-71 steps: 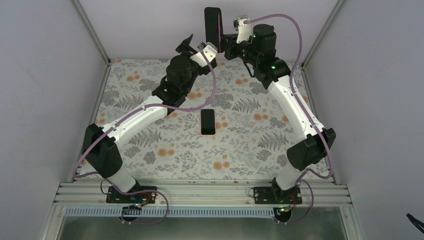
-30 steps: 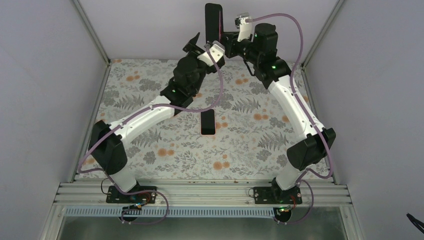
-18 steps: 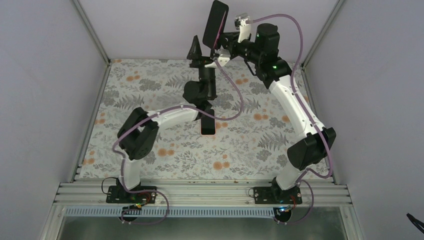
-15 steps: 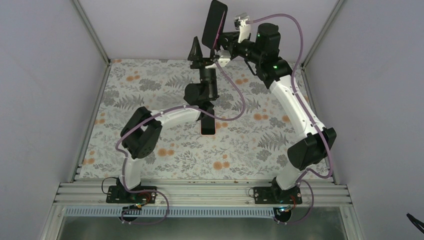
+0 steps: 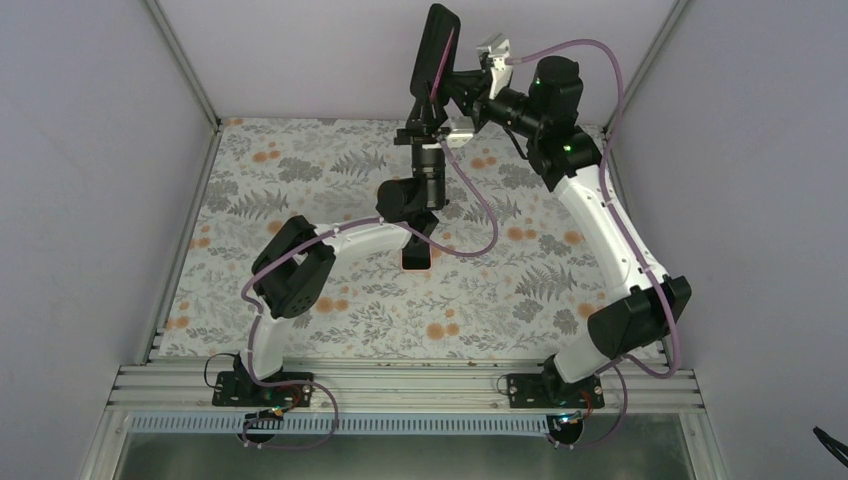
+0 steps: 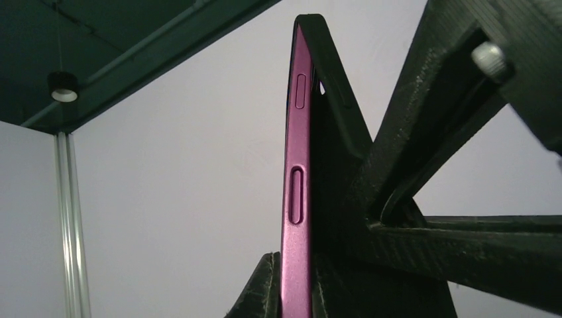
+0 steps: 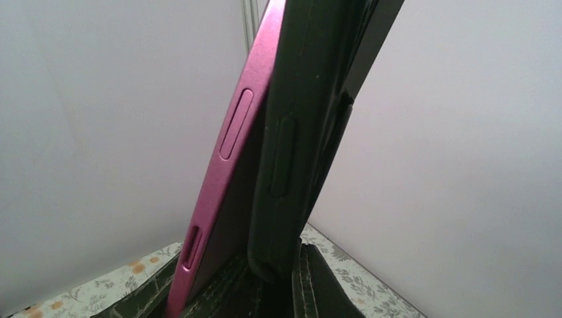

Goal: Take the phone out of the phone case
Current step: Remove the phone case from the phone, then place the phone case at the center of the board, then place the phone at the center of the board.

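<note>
High over the far edge of the table, a black phone case (image 5: 431, 45) stands on end with a magenta-edged phone (image 5: 444, 62) in it. My right gripper (image 5: 458, 85) is shut on the case from the right. My left gripper (image 5: 426, 112) slants upward beneath it, shut on the lower end. In the left wrist view the phone (image 6: 295, 199) runs up between my fingertips (image 6: 265, 295), with the case (image 6: 331, 132) on its right. In the right wrist view the phone (image 7: 222, 172) leans away from the case (image 7: 298, 119) lower down, and my right gripper (image 7: 265, 288) grips their base.
A dark, pink-rimmed phone-sized slab (image 5: 415, 264) lies mid-table on the floral mat (image 5: 300, 190), half hidden under my left forearm. Grey walls and frame posts (image 5: 185, 65) close in the back and sides.
My left arm rose a little, turned its gripper upward under the held phone and closed its jaws. My right arm drew back to the right, tilting the case.
</note>
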### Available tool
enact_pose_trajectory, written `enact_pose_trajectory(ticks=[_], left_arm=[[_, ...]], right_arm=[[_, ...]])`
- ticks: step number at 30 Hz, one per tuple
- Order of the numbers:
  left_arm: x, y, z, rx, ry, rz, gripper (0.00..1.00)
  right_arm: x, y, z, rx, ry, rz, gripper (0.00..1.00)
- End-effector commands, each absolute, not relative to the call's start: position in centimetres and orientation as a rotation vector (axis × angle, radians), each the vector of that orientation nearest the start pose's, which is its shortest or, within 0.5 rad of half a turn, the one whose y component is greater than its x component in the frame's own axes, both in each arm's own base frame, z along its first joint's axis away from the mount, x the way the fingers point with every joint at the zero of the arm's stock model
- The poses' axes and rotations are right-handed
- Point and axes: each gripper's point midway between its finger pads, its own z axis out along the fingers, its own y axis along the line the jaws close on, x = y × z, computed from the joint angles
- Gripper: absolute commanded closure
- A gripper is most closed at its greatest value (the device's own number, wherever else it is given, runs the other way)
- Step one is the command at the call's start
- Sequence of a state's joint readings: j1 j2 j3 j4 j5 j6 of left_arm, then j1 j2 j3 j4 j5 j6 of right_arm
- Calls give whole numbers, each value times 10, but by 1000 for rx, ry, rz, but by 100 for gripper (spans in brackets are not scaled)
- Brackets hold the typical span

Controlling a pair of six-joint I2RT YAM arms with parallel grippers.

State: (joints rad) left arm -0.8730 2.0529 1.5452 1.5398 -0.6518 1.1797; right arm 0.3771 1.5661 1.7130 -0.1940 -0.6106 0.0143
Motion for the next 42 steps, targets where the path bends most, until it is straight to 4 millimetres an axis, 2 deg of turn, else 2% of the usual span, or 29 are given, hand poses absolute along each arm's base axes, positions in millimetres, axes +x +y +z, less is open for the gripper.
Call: enact_pose_trajectory(ticks=[1, 4, 8, 10, 12, 14, 15, 17, 20, 22, 25, 28, 30, 32, 34, 37, 40, 42], left_arm=[[387, -240, 499, -66, 805, 651, 98], [374, -245, 499, -14, 829, 636, 98], [363, -253, 491, 154, 896, 640, 98], [365, -265, 472, 361, 981, 631, 98], [360, -270, 449, 562, 1066, 575, 98], [355, -257, 428, 679, 1164, 567, 98], [352, -242, 422, 706, 1198, 601, 98], [350, -213, 394, 792, 1238, 713, 98], [350, -159, 342, 902, 1287, 906, 98], [351, -125, 305, 966, 1346, 1003, 98], [351, -89, 250, 1096, 1428, 1051, 98], [348, -63, 196, 1223, 1544, 1104, 98], [347, -53, 159, 1304, 1638, 1128, 98], [345, -47, 131, 1366, 1726, 1129, 98], [343, -43, 109, 1413, 1798, 1130, 98], [339, -46, 88, 1469, 1889, 1069, 95], [328, -62, 73, 1555, 1939, 945, 82], [316, -76, 65, 1624, 1961, 831, 64]], right_arm=[[380, 267, 369, -793, 1845, 804, 97], [409, 243, 365, -681, 1883, 574, 97], [451, 184, 351, -510, 1967, 140, 97], [467, 143, 334, -455, 2012, -117, 97], [475, 108, 314, -434, 2058, -262, 97], [475, 83, 291, -457, 2119, -301, 97], [469, 76, 277, -496, 2168, -287, 97], [451, 74, 247, -601, 2263, -181, 97], [418, 83, 206, -741, 2380, 83, 97], [399, 88, 177, -800, 2463, 197, 97], [379, 93, 132, -871, 2585, 315, 97], [371, 90, 100, -886, 2671, 395, 97], [371, 87, 84, -875, 2715, 425, 96], [375, 82, 70, -851, 2753, 440, 96], [380, 78, 60, -827, 2779, 456, 96], [388, 72, 54, -796, 2800, 453, 96], [394, 65, 48, -781, 2815, 424, 96], [399, 58, 47, -761, 2821, 392, 86]])
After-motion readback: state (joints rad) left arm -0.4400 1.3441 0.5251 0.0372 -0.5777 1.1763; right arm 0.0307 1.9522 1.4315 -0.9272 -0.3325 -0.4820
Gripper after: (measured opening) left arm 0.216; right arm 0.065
